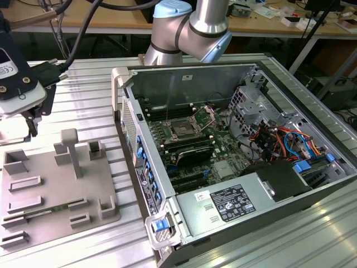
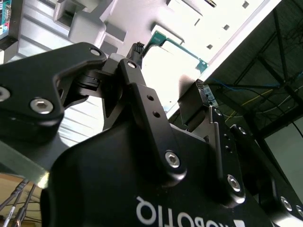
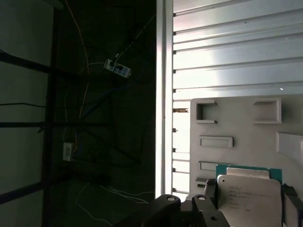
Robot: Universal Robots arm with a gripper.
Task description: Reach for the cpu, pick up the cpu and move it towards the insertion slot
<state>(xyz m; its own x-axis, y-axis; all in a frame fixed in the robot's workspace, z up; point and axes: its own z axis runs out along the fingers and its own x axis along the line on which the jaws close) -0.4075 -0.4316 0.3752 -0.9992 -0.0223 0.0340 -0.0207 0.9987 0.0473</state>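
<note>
Silvery on top, the cpu (image 3: 248, 194) seems clamped between the narrowed fingers of the gripper (image 2: 171, 70) above the grey tray (image 1: 56, 167), so the pick looks done, while the insertion slot (image 1: 182, 129) inside the computer case (image 1: 189, 84) lies well apart, with the carry left to do.

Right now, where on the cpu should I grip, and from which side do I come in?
I'd grip two opposite edges of the cpu, coming straight at its silvery lid. In the first wrist view it is a flat square facing the camera, so only the edges offer a pinch; the broad lid gives nothing to close on.
</note>
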